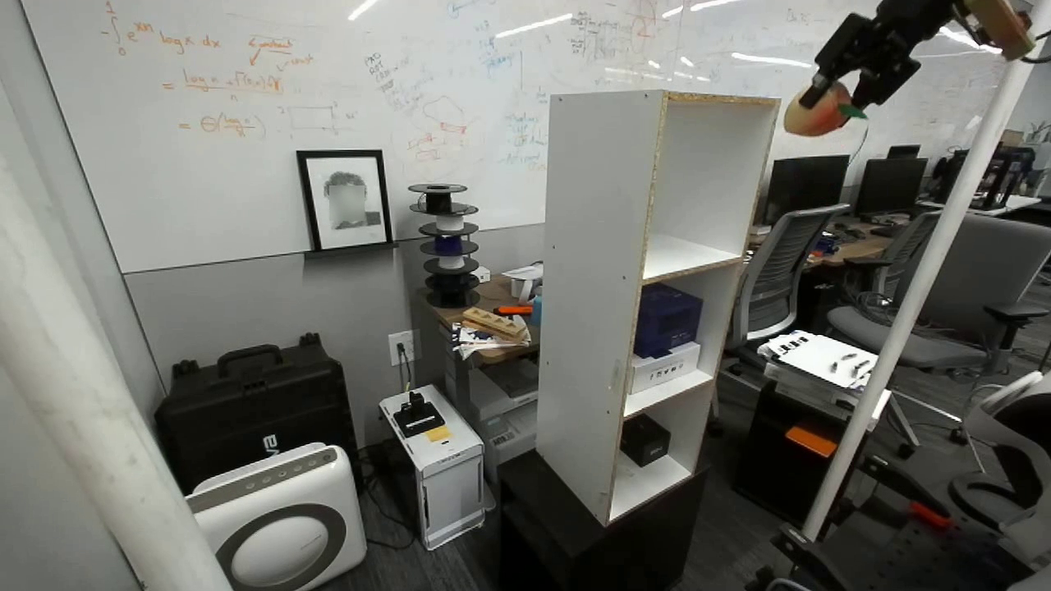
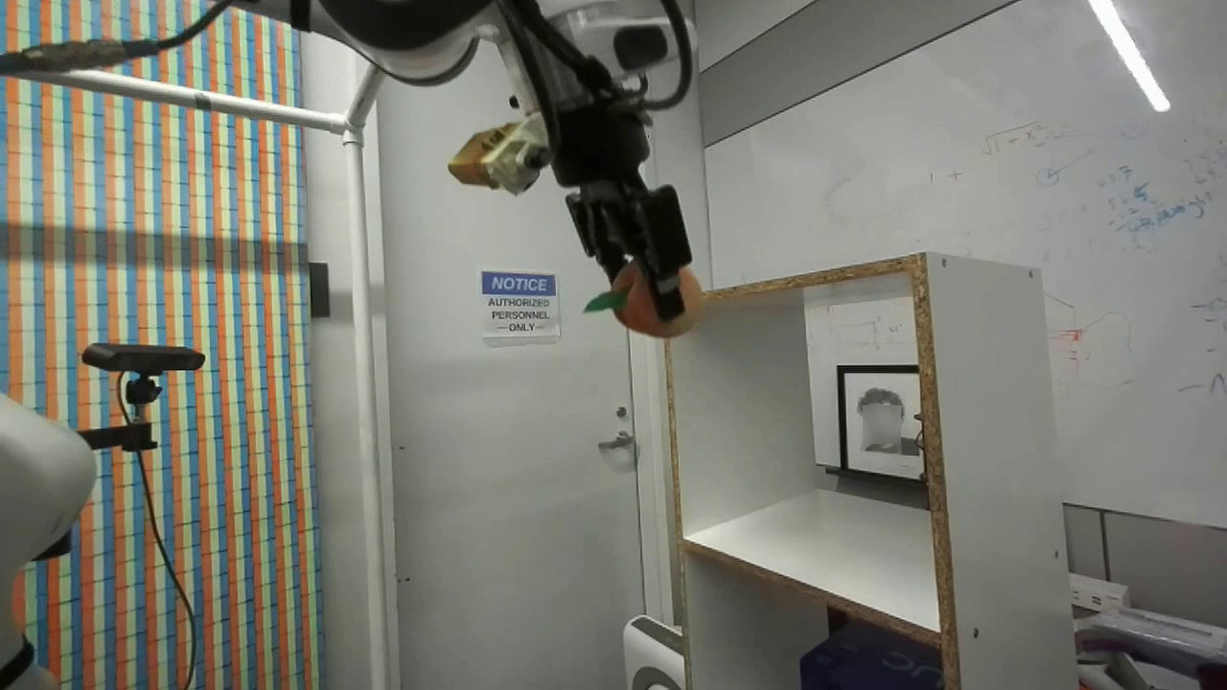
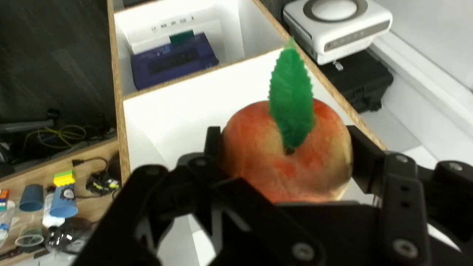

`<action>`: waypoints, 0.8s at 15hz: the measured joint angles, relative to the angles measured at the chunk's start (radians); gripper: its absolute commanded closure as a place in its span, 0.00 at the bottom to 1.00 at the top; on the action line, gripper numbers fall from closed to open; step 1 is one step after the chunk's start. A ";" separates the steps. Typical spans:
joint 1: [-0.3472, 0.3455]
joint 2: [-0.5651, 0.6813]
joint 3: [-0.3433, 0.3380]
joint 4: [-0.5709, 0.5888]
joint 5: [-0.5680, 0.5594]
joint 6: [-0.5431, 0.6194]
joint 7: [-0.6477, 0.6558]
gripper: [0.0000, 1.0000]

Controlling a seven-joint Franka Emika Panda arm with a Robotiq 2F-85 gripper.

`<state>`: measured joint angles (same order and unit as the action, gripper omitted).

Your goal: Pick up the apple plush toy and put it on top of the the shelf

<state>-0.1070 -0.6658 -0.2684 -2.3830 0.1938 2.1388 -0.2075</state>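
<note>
Red and yellow, the apple (image 1: 809, 119) hangs in the air in an exterior view, pinched by the tool (image 1: 835, 97) and appearing just right of the upper corner of the white shelf (image 1: 591, 287). In the shelf's middle compartment a blue box (image 1: 669, 320) sits on a white box (image 1: 663, 369); a black box (image 1: 646, 439) stands in the lowest. Spools (image 1: 447, 246) are stacked to the left, beside a framed portrait (image 1: 345, 201).

In an exterior view a grey door (image 2: 508, 431) with a notice (image 2: 520, 307) stands behind the tool. The apple overlaps the shelf's upper left corner; whether they touch I cannot tell. Its green leaf (image 2: 607, 302) points left.

In the wrist view black fingers (image 3: 364, 159) press the apple from both sides, with the top compartment behind it. At lower left a wooden desk (image 3: 88, 208) carries blue cups (image 3: 31, 197).
</note>
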 measured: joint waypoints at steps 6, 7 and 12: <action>0.018 0.096 0.030 0.117 0.100 0.296 0.154 0.47; 0.023 0.133 0.038 0.127 0.113 0.369 0.180 0.47; 0.033 0.368 0.101 0.200 0.127 0.599 0.337 0.47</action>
<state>-0.0745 -0.2981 -0.1672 -2.1834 0.3205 2.7374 0.1291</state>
